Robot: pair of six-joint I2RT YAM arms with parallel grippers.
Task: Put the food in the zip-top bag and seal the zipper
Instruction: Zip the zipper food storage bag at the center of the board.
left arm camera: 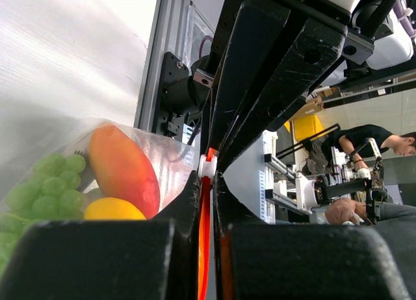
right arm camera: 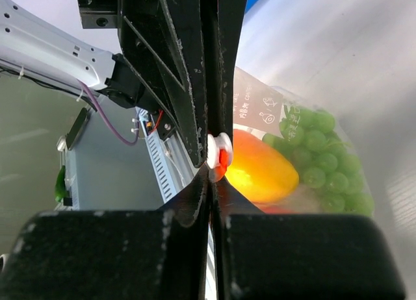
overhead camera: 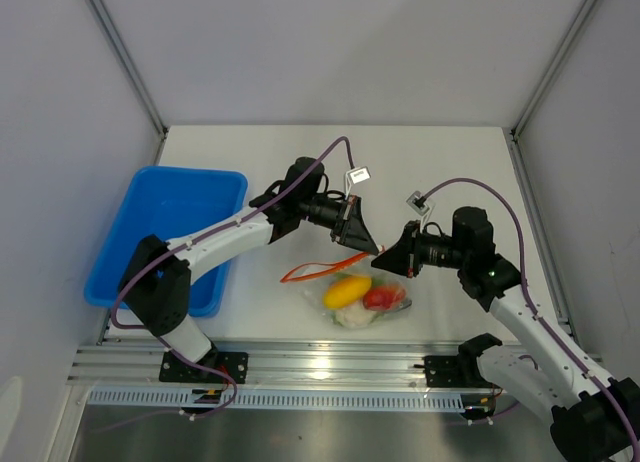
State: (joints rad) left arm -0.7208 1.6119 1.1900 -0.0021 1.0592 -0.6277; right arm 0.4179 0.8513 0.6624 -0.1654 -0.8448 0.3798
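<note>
Clamps the zipper between left fingers, pressed narrow on it. Sets right fingers, also shut, tip to tip against them at the white slider. Rests the zip-top bag of food just below both tips on the worktop, zipper trailing leftward from them.

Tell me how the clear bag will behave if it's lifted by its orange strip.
Probably floppy: the zip-top bag is thin, crinkled film, so it should sag below the zipper. The food inside, round grapes and a smooth yellow fruit, may roll to the low corner.
</note>
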